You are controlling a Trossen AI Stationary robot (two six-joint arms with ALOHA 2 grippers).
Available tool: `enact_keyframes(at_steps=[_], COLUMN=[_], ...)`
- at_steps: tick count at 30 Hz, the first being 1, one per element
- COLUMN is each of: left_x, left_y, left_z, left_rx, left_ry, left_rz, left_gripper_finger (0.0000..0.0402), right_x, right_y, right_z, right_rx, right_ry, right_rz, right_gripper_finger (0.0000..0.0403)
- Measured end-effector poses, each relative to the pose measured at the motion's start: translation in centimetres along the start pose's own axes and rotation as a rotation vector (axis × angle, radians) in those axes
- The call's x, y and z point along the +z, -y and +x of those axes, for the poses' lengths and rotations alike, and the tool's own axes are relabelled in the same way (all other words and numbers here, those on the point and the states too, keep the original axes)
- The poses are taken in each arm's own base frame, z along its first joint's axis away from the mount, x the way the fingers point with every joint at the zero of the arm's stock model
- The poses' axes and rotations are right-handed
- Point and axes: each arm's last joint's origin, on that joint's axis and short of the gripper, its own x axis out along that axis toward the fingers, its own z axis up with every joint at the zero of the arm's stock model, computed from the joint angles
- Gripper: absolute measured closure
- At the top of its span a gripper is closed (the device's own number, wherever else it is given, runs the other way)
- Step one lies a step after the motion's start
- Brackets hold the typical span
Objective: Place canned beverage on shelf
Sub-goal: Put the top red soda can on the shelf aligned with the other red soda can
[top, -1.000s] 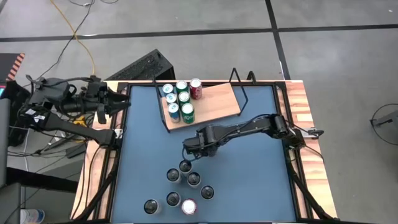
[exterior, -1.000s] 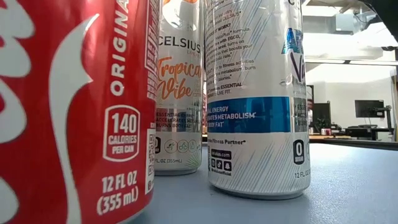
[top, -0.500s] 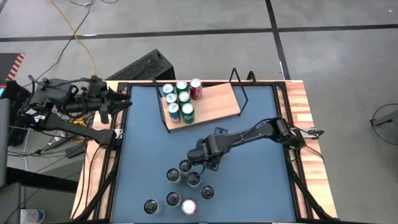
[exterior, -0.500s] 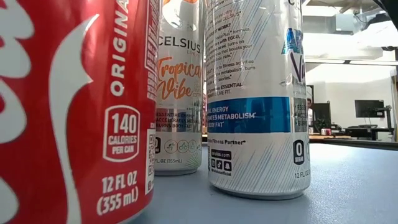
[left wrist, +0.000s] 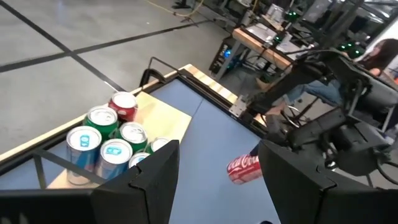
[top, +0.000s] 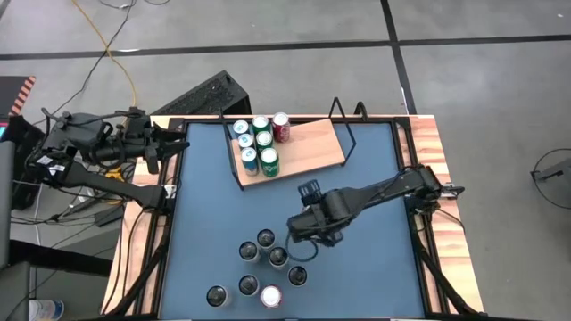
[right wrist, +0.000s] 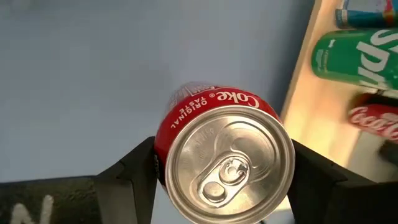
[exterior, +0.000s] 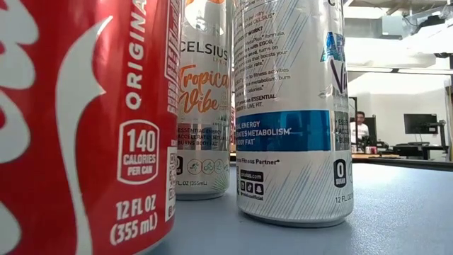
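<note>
Under the right pincer, a half-hidden red can

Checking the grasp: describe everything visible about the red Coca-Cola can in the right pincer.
The Coca-Cola can is red aluminium with white "Original Taste" lettering and a bare silver lid whose pull tab looks unopened. It sits in the right pincer, a dark finger against each side, its lid facing the wrist camera. The left wrist view shows it tipped onto its side over the blue tabletop, apart from the shelf.
</note>
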Motion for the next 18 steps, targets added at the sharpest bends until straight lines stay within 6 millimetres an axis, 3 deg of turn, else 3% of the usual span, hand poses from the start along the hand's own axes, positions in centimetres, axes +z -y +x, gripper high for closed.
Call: enact_keyframes(at_steps=[5, 12, 18], left_x=[0.1, 0.1, 0.1], left_y=[-0.1, -0.1, -0.1], left_z=[0.0, 0.0, 0.0], left_rx=[0.028, 0.04, 0.049], left_ry=[0.017, 0.025, 0.031], left_rz=[-0.001, 0.0, 0.004], left_gripper_finger=[0.0196, 0.0196, 0.0196], right_x=[-0.6, 1.2, -0.2], right_y=[-1.0, -3.7, -2.8], right_z=[-0.7, 1.3, 1.8], right_rx=[0.071, 0.091, 0.056], right_ry=[-0.025, 0.094, 0.093], right_rz=[-0.108, -0.148, -0.129], right_gripper_finger=[0.0142, 0.0142, 0.0142])
